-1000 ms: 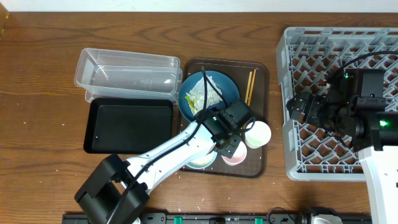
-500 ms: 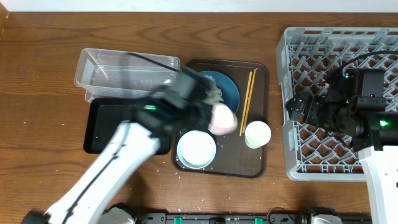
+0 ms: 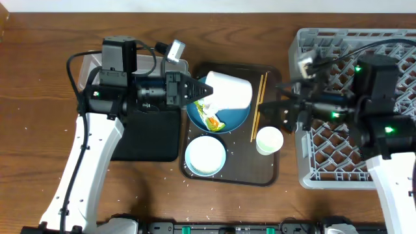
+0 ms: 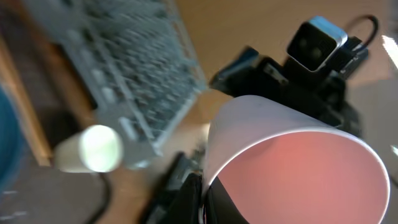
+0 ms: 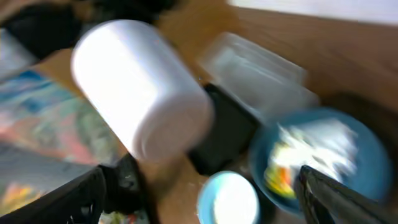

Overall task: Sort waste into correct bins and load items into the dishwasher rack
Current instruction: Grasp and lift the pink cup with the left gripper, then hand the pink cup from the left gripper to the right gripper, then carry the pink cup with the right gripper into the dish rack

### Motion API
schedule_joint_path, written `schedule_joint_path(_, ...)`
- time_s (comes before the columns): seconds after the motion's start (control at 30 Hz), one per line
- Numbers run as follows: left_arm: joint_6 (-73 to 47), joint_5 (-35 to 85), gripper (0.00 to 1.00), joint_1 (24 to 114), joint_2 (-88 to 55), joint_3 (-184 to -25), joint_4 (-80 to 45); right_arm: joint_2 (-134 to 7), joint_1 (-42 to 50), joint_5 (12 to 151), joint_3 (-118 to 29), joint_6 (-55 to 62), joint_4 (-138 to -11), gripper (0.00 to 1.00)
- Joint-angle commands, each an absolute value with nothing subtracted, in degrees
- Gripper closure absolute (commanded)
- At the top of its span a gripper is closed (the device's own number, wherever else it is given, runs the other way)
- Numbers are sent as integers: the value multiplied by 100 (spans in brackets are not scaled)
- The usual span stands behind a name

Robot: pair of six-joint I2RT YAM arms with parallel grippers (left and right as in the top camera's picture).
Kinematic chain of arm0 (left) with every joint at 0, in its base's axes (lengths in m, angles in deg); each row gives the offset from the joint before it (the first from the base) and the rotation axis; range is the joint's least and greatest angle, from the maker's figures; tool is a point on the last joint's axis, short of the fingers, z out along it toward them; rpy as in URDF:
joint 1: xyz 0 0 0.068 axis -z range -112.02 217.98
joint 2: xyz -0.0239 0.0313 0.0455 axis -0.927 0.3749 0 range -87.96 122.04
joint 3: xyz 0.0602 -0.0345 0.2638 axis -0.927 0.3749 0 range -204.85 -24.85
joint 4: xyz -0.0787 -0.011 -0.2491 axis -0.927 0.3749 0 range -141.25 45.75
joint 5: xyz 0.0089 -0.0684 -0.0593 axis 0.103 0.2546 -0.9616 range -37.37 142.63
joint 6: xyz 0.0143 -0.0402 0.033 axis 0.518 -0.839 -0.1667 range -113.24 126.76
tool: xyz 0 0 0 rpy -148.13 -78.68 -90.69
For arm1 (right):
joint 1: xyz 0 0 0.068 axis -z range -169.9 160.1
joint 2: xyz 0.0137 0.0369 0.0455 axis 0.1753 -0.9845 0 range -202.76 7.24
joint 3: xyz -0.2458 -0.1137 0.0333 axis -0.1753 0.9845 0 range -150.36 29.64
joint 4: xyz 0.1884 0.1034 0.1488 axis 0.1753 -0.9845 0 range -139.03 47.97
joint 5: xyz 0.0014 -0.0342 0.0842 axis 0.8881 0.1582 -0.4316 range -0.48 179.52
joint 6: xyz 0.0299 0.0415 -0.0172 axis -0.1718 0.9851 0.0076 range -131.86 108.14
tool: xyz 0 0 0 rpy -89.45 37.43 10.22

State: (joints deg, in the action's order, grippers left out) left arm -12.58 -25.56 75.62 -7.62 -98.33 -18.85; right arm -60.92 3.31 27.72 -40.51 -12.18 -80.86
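Observation:
My left gripper (image 3: 200, 91) is shut on the rim of the small pink cup (image 3: 229, 91) and holds it on its side above the dark-blue plate (image 3: 237, 116). The left wrist view shows the cup's pink inside (image 4: 298, 177), the rim pinched between my fingers (image 4: 249, 208). The snack wrapper (image 3: 212, 121) lies on the plate, and the tissue (image 5: 317, 140) shows there in the right wrist view. My right gripper (image 3: 283, 105) is open and empty at the tray's right edge, above the white cup (image 3: 269, 140). The bowl (image 3: 205, 155) and chopsticks (image 3: 260, 97) lie on the tray.
The brown serving tray (image 3: 260, 177) holds the dishes. The grey rack (image 3: 344, 169) stands at the right. The clear tub (image 3: 88, 68) and black tray (image 3: 153, 140) sit left of the brown tray, partly under my left arm. A few white specks (image 3: 211, 209) lie near the front edge.
My left gripper lifted the pink cup off the tray's front and carried it up and back over the plate. My right gripper moved left, from over the rack to the tray's edge.

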Motion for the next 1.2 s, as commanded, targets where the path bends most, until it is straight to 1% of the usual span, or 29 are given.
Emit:
schedule_joint_path(0.0, -1352, -3378, 94, 7555, -790, -9865, -1924, -6075, -108, 2088, -4145, -1314, -7769, 3)
schedule_joint_path(0.13, -1352, -3387, 94, 7555, -790, -9865, -1924, -6077, -499, 2560, -4145, -995, -7356, 3)
schedule_joint_path(0.27, -1354, -3397, 94, 7557, -790, -9865, -1924, -6083, -784, 2606, -4145, -927, -6886, 5)
schedule_joint_path(0.33, -1354, -3397, 94, 7557, -790, -9865, -1924, -6094, -904, 2617, -4145, -896, -6711, 11)
schedule_joint_path(0.4, -1354, -3395, 94, 7555, -790, -9865, -1924, -6103, -991, 2634, -4145, -885, -6626, 25)
schedule_joint_path(0.47, -1352, -3393, 94, 7555, -790, -9865, -1924, -6103, -1020, 2636, -4145, -868, -6624, 34)
schedule_joint_path(0.53, -1352, -3391, 94, 7555, -790, -9865, -1924, -6103, -1017, 2647, -4145, -870, -6665, 41)
schedule_joint_path(0.6, -1352, -3367, 93, 7555, -790, -9865, -1926, -6101, -1006, 2831, -4145, -870, -6737, 44)
schedule_joint_path(0.63, -1354, -3345, 85, 7555, -790, -9865, -1926, -6099, -996, 2966, -4145, -870, -6785, 46)
schedule_joint_path(0.67, -1352, -3303, 61, 7555, -790, -9865, -1924, -6090, -956, 3117, -4145, -868, -6853, 48)
schedule_joint_path(0.73, -1349, -3201, 46, 7555, -790, -9865, -1924, -6055, -840, 3325, -4145, -868, -6980, 51)
schedule_joint_path(0.77, -1349, -3105, 37, 7553, -790, -9865, -1924, -6018, -711, 3508, -4147, -824, -7115, 53)
schedule_joint_path(0.8, -1347, -2976, 32, 7553, -790, -9863, -1924, -5970, -554, 3679, -4147, -756, -7246, 54)
schedule_joint_path(0.87, -1347, -2711, 27, 7542, -790, -9859, -1920, -5871, -196, 4022, -4151, -586, -7537, 54)
schedule_joint_path(0.93, -1352, -2523, 23, 7538, -788, -9859, -1922, -5736, 388, 4566, -4151, -391, -8046, 54)
schedule_joint_path(1.0, -1349, -2486, 22, 7538, -788, -9859, -1922, -5640, 882, 5110, -4151, -276, -8532, 54)
schedule_joint_path(1.07, -1349, -2486, 21, 7538, -788, -9859, -1922, -5563, 1529, 6028, -4151, -232, -9218, 55)
schedule_joint_path(1.17, -1349, -2484, 21, 7538, -788, -9859, -1922, -5581, 2329, 7657, -4151, 133, -10140, 55)
